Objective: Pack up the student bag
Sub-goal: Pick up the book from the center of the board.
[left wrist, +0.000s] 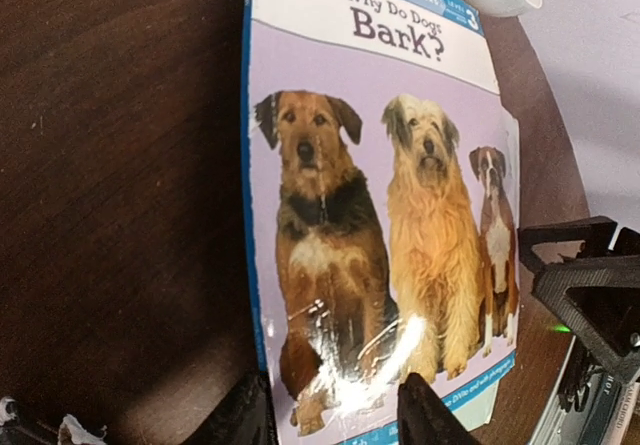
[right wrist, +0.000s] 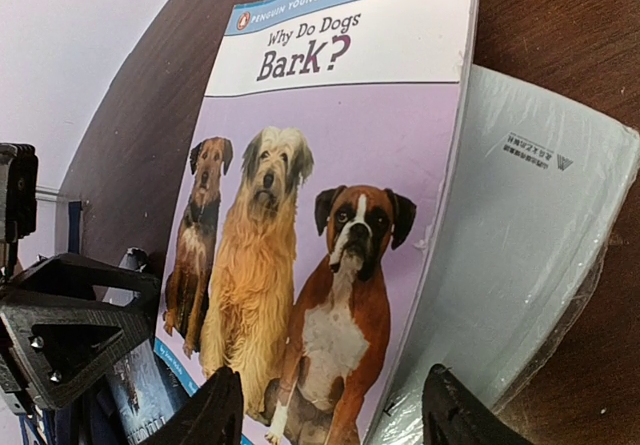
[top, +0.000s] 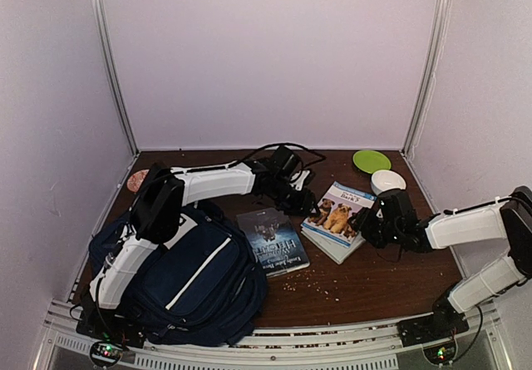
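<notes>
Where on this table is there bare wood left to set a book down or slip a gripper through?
Barest: the front strip between the student bag and the right arm's base, with scattered crumbs. Crowded: the middle, where the dark book, dog book, left gripper and right gripper meet, with white bowl and green plate behind.

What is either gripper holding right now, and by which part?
Nothing, as far as shows: the left gripper and right gripper both stand open at the dog book, fingers wide apart, not pinching it.
</notes>
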You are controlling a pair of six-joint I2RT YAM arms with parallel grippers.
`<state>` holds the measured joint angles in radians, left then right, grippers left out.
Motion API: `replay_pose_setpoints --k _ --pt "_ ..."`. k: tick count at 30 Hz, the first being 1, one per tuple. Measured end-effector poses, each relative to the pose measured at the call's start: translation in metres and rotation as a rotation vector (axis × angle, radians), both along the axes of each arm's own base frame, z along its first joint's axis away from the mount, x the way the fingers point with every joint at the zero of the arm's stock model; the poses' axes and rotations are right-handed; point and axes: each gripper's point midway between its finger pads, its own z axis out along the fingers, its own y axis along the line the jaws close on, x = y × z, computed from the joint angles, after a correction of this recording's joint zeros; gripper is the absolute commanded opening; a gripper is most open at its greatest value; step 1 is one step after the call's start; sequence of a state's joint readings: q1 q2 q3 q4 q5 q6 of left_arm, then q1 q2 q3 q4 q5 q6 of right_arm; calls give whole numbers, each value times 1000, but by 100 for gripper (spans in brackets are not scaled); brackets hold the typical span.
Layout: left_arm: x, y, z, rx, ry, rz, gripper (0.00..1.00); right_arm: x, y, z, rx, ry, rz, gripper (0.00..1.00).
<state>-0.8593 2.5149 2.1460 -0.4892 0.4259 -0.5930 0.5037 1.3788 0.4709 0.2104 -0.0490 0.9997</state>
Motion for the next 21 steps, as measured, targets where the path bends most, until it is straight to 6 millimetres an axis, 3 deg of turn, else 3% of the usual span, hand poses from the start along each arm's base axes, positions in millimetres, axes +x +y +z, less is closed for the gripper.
replay_pose_setpoints --k 7,16,21 --pt "-1 13 -24 67 12 33 86 0 0 0 0 0 0 61" --pt "-7 11 -21 54 33 17 66 0 0 0 2 1 2 60" --pt "-18 5 -21 5 69 -14 46 0 1 0 5 3 4 60"
